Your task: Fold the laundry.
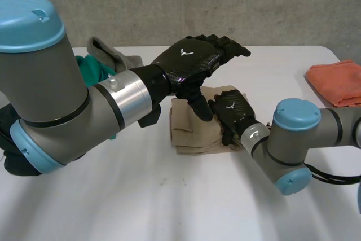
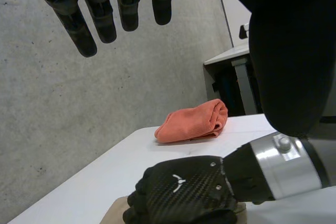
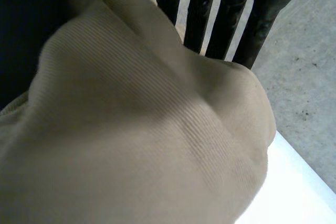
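Note:
A folded beige cloth (image 1: 192,131) lies in the middle of the white table (image 1: 169,196). My right hand (image 1: 232,114) rests flat on the cloth's right part. In the right wrist view its fingers (image 3: 199,14) run straight out over the bulging beige cloth (image 3: 157,145). My left hand (image 1: 189,60) hovers above the cloth's far side with its fingers (image 2: 100,14) straight and its thumb (image 1: 200,108) pointing down, holding nothing. Below the left hand's fingertips, the left wrist view catches the right hand (image 2: 184,192) from behind.
A folded orange cloth (image 1: 337,82) lies at the table's far right edge, also seen as the orange cloth (image 2: 194,121) beyond the right hand. A grey cloth (image 1: 113,55) and a green cloth (image 1: 93,69) are piled at the far left behind my left arm.

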Motion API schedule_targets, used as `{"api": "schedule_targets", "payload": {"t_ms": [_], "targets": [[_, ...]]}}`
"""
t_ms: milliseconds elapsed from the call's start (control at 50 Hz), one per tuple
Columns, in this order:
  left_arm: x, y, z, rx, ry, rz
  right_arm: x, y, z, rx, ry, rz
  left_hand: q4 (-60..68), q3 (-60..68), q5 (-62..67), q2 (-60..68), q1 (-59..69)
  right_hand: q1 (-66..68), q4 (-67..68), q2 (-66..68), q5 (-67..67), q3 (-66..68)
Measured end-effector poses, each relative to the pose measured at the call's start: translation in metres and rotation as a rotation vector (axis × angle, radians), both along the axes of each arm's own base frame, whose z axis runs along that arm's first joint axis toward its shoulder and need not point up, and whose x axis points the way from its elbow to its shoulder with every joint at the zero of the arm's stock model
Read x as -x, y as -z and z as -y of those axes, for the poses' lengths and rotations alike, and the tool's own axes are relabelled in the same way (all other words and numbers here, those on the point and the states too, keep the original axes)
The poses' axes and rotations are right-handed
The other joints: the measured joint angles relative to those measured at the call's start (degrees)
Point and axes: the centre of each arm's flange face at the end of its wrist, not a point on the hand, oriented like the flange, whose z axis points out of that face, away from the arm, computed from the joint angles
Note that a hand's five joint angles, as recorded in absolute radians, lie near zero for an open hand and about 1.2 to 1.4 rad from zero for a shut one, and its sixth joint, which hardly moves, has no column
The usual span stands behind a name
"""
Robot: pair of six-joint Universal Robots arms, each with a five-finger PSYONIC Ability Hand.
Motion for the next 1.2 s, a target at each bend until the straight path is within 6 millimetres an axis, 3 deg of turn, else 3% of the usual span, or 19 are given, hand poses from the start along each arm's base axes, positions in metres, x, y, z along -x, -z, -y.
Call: {"api": "schedule_targets", "payload": {"t_ms": [100, 140, 380, 400, 460, 500, 580, 860, 1200], "targets": [[-0.001, 0.001, -0.001, -0.002, 0.000, 0.002, -0.005, 0.002, 0.010, 0.001, -0.013, 0.005, 0.00, 0.00, 0.00, 0.00, 0.00, 19.37, 27.68, 29.36, 4.30, 28.55], [-0.002, 0.000, -0.002, -0.001, -0.001, 0.002, -0.006, -0.001, 0.015, 0.014, -0.017, 0.014, 0.00, 0.00, 0.00, 0.00, 0.00, 24.42, 33.75, 35.09, 4.30, 33.64], [-0.009, -0.012, 0.002, 0.023, -0.024, -0.017, 0.003, -0.044, 0.055, 0.139, 0.004, 0.090, 0.00, 0.00, 0.00, 0.00, 0.00, 30.04, 35.27, 36.60, 4.30, 35.37], [-0.010, -0.014, 0.002, 0.026, -0.027, -0.020, 0.004, -0.047, 0.059, 0.145, 0.000, 0.096, 0.00, 0.00, 0.00, 0.00, 0.00, 28.58, 33.74, 33.72, 18.59, 33.61], [-0.011, -0.015, 0.003, 0.027, -0.031, -0.023, 0.007, -0.048, 0.061, 0.141, -0.006, 0.099, 0.00, 0.00, 0.00, 0.00, 0.00, 26.14, 30.91, 29.43, 28.58, 30.11], [-0.012, -0.014, 0.003, 0.026, -0.032, -0.022, 0.008, -0.044, 0.059, 0.111, -0.011, 0.092, 0.00, 0.00, 0.00, 0.00, 0.00, 7.59, 8.72, 7.95, 15.99, 8.67], [-0.012, -0.012, 0.002, 0.019, -0.033, -0.017, 0.012, -0.035, 0.053, 0.048, -0.011, 0.072, 0.00, 0.00, 0.00, 0.00, 0.00, -4.56, -5.79, -6.17, 2.25, -5.77], [-0.014, -0.004, 0.001, -0.001, -0.032, -0.003, 0.041, -0.032, 0.042, -0.062, 0.054, 0.031, 0.00, 0.00, 0.00, 0.00, 0.00, -12.31, -15.04, -15.09, -7.38, -16.11], [-0.014, -0.003, 0.003, -0.004, -0.032, -0.001, 0.036, -0.005, 0.048, -0.091, 0.071, 0.008, 0.00, 0.00, 0.00, 0.00, 0.00, -13.44, -15.88, -16.07, -7.58, -16.37]]}}
